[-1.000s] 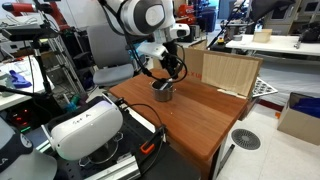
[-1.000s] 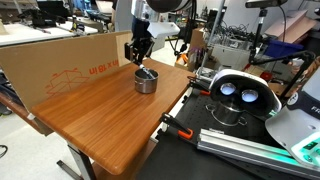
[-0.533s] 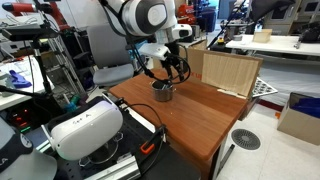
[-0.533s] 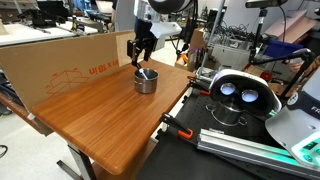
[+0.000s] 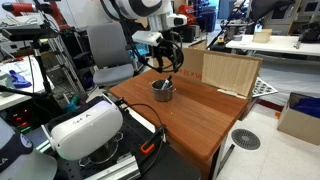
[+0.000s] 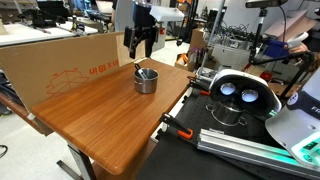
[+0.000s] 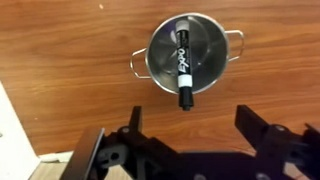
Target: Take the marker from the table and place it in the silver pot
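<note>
The marker (image 7: 184, 68) lies inside the silver pot (image 7: 205, 40), its dark cap end leaning over the near rim. The pot stands on the reddish-brown table (image 7: 70, 60). In both exterior views the pot (image 5: 163, 90) (image 6: 146, 80) holds the marker, whose end pokes up at the rim (image 6: 139, 69). My gripper (image 7: 186, 118) hangs above the pot, open, with nothing between its fingers. In the exterior views the gripper (image 5: 163, 62) (image 6: 139, 44) is well clear of the pot's top.
A cardboard sheet (image 6: 60, 65) stands along one table edge and a wooden panel leans against it. A white VR headset (image 5: 85, 128) (image 6: 238, 92) sits beside the table. An office chair (image 5: 108, 50) is behind the arm.
My gripper has opened and let go of the marker, which now rests in the pot. The gripper has risen away from the pot.
</note>
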`<state>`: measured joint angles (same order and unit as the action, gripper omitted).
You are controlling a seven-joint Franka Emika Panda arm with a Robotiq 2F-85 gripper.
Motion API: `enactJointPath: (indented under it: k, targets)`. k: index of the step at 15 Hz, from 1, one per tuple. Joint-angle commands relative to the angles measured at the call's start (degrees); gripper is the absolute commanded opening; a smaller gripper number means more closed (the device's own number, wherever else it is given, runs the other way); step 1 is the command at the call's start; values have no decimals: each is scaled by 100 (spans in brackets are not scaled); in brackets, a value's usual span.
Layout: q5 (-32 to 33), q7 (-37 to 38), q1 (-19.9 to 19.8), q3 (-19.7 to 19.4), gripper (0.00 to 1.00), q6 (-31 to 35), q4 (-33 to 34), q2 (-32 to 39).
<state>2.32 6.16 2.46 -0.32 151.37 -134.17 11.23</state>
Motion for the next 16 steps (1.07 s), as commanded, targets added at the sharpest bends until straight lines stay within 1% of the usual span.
enactJointPath:
  k: [1, 4, 6, 7, 9, 16]
  targets:
    - [-338, -236, -61, 135, 100, -758, -170, -689]
    - [-785, -488, -59, 175, 100, -1469, -216, -1296]
    - [-886, -553, -40, 134, 100, -1700, -258, -1620]
    - [-704, -361, -31, 143, 100, -1498, -106, -1332]
    - [-732, -378, -31, 142, 100, -1652, -183, -1572]
    - [-735, -381, -31, 141, 100, -1657, -256, -1590]
